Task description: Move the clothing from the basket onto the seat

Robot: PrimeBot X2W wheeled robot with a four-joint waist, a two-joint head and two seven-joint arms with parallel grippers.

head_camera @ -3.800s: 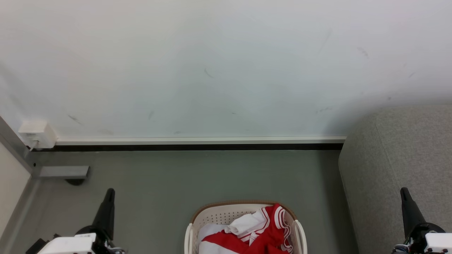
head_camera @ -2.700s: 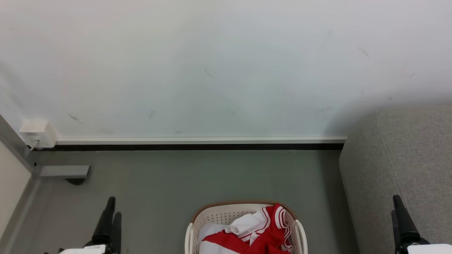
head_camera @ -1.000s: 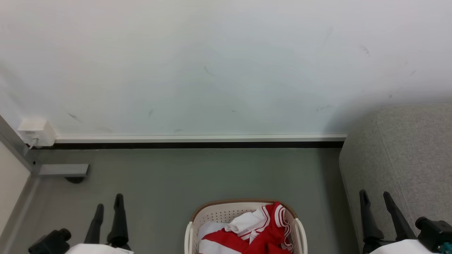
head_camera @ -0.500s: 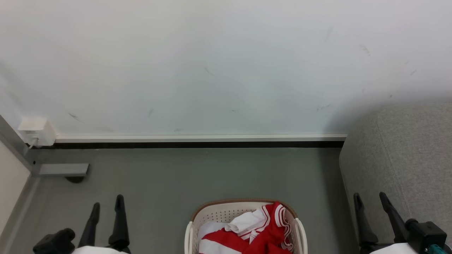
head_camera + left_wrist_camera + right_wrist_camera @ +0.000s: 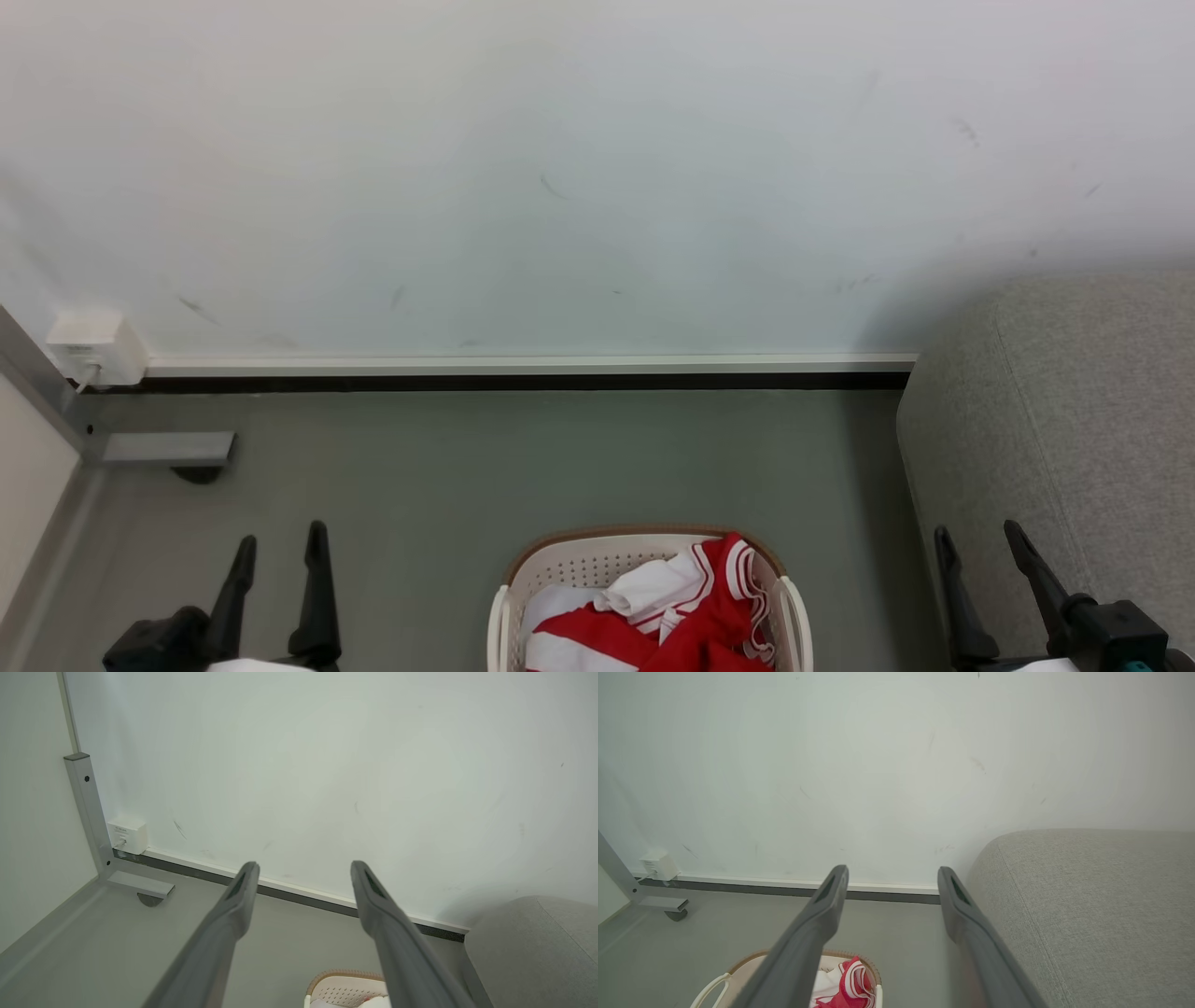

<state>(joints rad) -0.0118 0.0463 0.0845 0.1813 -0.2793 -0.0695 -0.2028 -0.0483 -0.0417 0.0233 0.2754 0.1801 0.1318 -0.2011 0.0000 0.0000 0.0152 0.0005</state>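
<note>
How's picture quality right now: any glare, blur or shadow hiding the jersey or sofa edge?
Head view: even, glare-free light; jersey and basket rim sharp, a soft shadow on the wall beside the sofa. Left wrist view: the left gripper looks soft close up, the wall behind clear. Right wrist view: the right gripper likewise soft, sofa weave crisp.

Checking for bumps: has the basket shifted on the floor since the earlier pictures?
No. The basket keeps the same gap to the baseboard and the sofa; the whole picture merely shifted up slightly.
</note>
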